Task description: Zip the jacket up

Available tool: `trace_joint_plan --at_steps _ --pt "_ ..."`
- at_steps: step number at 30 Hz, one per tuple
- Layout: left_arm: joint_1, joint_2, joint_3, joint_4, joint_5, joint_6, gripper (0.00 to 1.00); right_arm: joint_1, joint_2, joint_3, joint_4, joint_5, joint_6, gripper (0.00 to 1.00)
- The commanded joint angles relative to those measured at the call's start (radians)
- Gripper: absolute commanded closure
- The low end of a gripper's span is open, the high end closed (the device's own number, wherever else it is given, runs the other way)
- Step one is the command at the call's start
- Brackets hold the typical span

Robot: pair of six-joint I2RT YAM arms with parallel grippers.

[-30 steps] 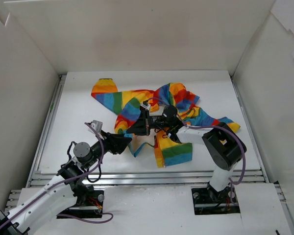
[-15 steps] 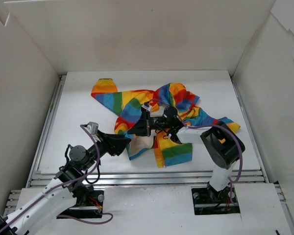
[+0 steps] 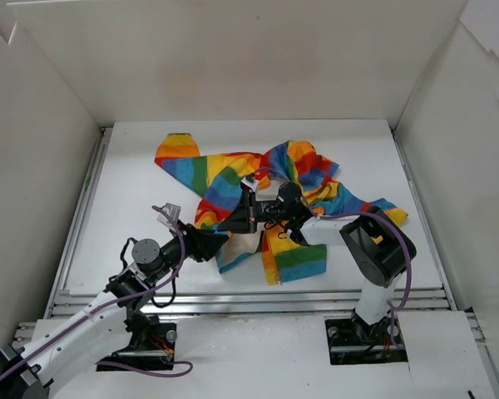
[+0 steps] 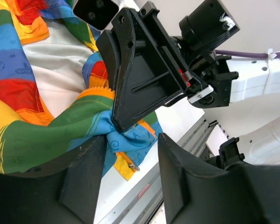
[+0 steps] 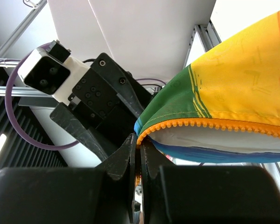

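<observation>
The rainbow-striped jacket (image 3: 266,179) lies crumpled in the middle of the table, with white lining showing at its near front edge. My right gripper (image 3: 229,223) is shut on the orange zipper edge (image 5: 210,123) of a front panel and holds it lifted. My left gripper (image 3: 213,243) is open, just left of that pinch. In the left wrist view its fingers (image 4: 86,172) straddle the blue hem corner (image 4: 130,140). A small metal zipper end (image 4: 134,166) lies on the table beyond, on the other front panel's orange tape. The right gripper's black body (image 4: 140,74) fills the view above it.
White walls enclose the table on the left, back and right. A metal rail (image 3: 258,299) runs along the near edge, close below the jacket's hem. One sleeve (image 3: 179,154) stretches to the back left, and another (image 3: 374,208) to the right.
My left gripper has shifted slightly right, closer to the jacket's hem and the right gripper. The held front panel has opened a little, showing more white lining.
</observation>
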Motion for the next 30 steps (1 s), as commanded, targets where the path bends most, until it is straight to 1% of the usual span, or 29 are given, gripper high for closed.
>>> trace_joint_plan --at_steps 1,2,5,7,9,13,14,16,18,19,21,25,28,29,30 --pt "-0.001 0.009 0.055 0.125 0.015 -0.014 0.58 -0.006 -0.066 0.006 0.132 0.002 -0.034 1.0" --pt "-0.001 0.014 0.055 0.128 0.01 -0.016 0.6 -0.004 -0.066 0.006 0.13 0.002 -0.037 1.0" --pt "-0.001 0.022 0.044 0.153 0.006 -0.033 0.62 0.001 -0.069 0.007 0.104 0.001 -0.067 1.0" --pt "-0.001 0.026 0.04 0.173 0.004 -0.039 0.63 0.002 -0.077 0.007 0.049 0.001 -0.118 1.0" --pt "-0.001 0.031 0.041 0.176 0.004 -0.042 0.67 0.002 -0.082 0.001 0.008 0.005 -0.142 1.0" --pt "-0.001 0.057 0.04 0.188 0.015 -0.048 0.74 0.005 -0.091 -0.001 -0.006 0.005 -0.165 1.0" --pt "-0.001 0.058 0.037 0.193 0.015 -0.052 0.79 0.004 -0.092 0.001 -0.015 0.007 -0.175 1.0" --pt "-0.001 0.06 0.035 0.2 0.015 -0.053 0.85 0.002 -0.092 0.001 -0.043 0.01 -0.193 1.0" --pt "-0.001 0.06 0.035 0.2 0.012 -0.051 0.89 0.005 -0.092 -0.001 -0.046 0.01 -0.195 1.0" --pt "-0.001 0.06 0.035 0.2 0.01 -0.051 0.93 0.005 -0.091 -0.001 -0.048 0.011 -0.196 1.0" --pt "-0.001 0.065 0.032 0.203 0.01 -0.052 0.99 0.005 -0.089 -0.001 -0.054 0.014 -0.198 1.0" --pt "-0.001 0.065 0.02 0.223 0.012 -0.063 1.0 0.005 -0.097 0.002 -0.104 0.027 -0.244 1.0" --pt "-0.001 0.052 0.009 0.234 0.006 -0.078 1.0 0.005 -0.112 0.018 -0.205 0.048 -0.315 1.0" --pt "-0.001 0.049 0.0 0.239 0.003 -0.083 1.0 0.005 -0.118 0.021 -0.257 0.065 -0.334 0.99" --pt "-0.001 0.037 -0.005 0.239 -0.013 -0.091 1.0 0.002 -0.137 0.022 -0.282 0.074 -0.371 0.92"
